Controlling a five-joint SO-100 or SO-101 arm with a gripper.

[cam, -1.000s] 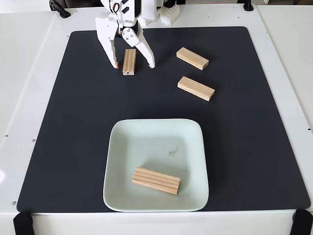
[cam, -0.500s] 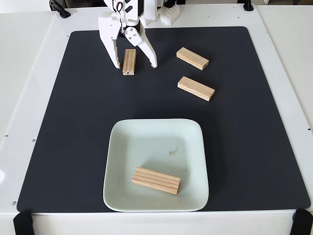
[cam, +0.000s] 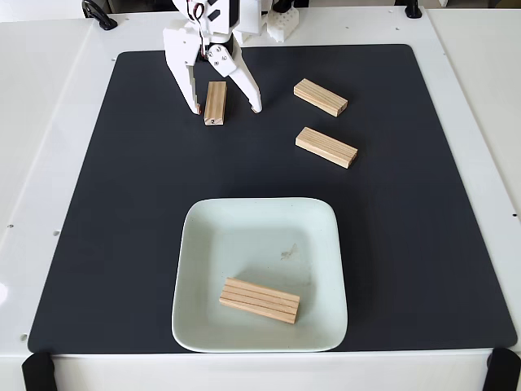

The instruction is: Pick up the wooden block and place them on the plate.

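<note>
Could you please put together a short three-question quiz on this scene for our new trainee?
1. How many wooden blocks lie on the black mat, off the plate?
2. True or false: the gripper is shut on a block.
3. Which block do the open fingers straddle: A, the far-left one; B, the one on the plate?

Key: 1. Three. 2. False; the fingers stand apart either side of it. 3. A.

claw (cam: 227, 109) — fingers still wide around block (cam: 215, 103)
</note>
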